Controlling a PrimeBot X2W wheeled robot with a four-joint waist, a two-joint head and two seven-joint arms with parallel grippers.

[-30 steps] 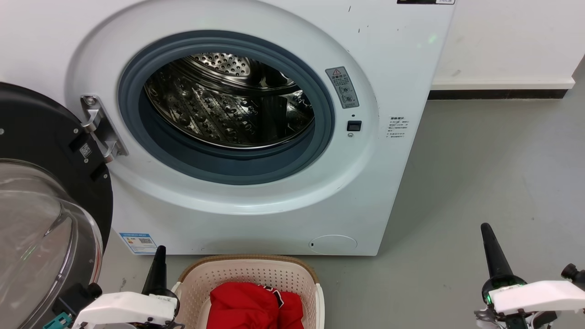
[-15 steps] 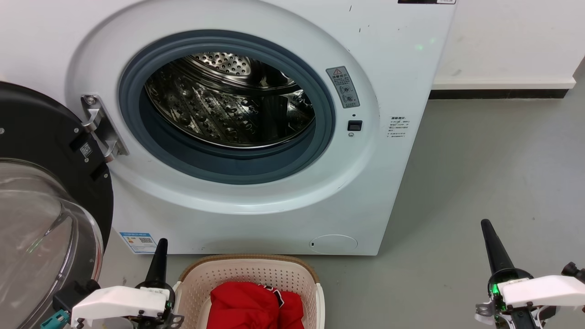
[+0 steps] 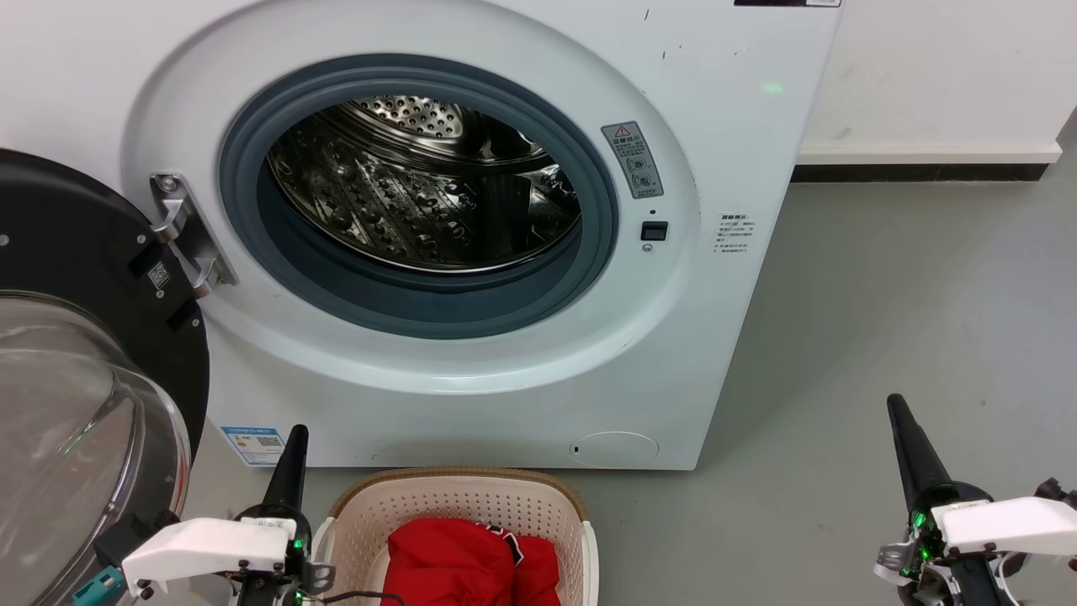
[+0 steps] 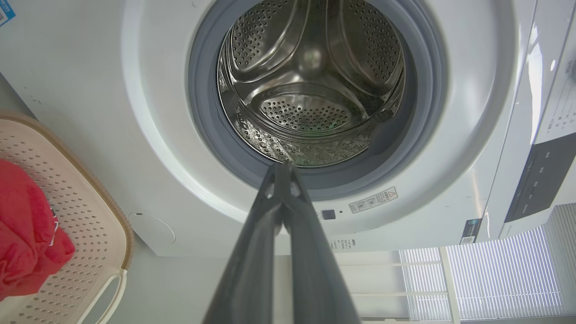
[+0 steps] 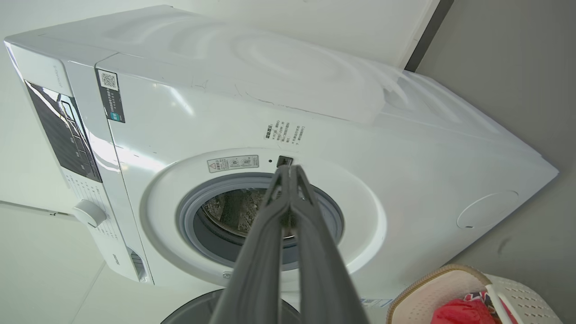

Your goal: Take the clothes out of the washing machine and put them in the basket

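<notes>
1. Floor [image 3: 883, 320]: grey and smooth, running to a white wall [image 3: 925, 67] with a dark skirting strip.
2. Washing machine [image 3: 471, 421]: white front-loader standing on the floor, with its porthole uncovered. The right wrist view shows a dark control panel [image 5: 63, 130] and a round dial [image 5: 89, 213].
3. Door [image 3: 59, 244]: black rim with a bulging clear glass bowl. It is swung wide to the left of the opening on a metal hinge [image 3: 189, 240].
4. Rubber ring [image 3: 421, 316]: grey, encircling the porthole.
5. Drum [image 3: 395, 210]: perforated steel behind the ring, with raised paddles seen in the left wrist view.
6. Basket [image 3: 458, 477]: cream plastic with perforated walls and a brown rim. It sits on the floor just in front of the machine, below the porthole.
7. Clothes [image 3: 458, 564]: a red bundle lying inside the basket, with a strip of dark and white trim at its top right.
8. Left gripper [image 3: 296, 438]: its dark fingers are pressed together with nothing between them. It points up just beside the basket's left rim.
9. Right gripper [image 3: 896, 408]: its fingers are likewise closed on nothing. It is over bare floor, well to the right of the basket.
10. Warning sticker [image 3: 631, 160]: grey, on the right of the porthole surround.
11. Latch socket [image 3: 652, 231]: small and black, below the sticker.
</notes>
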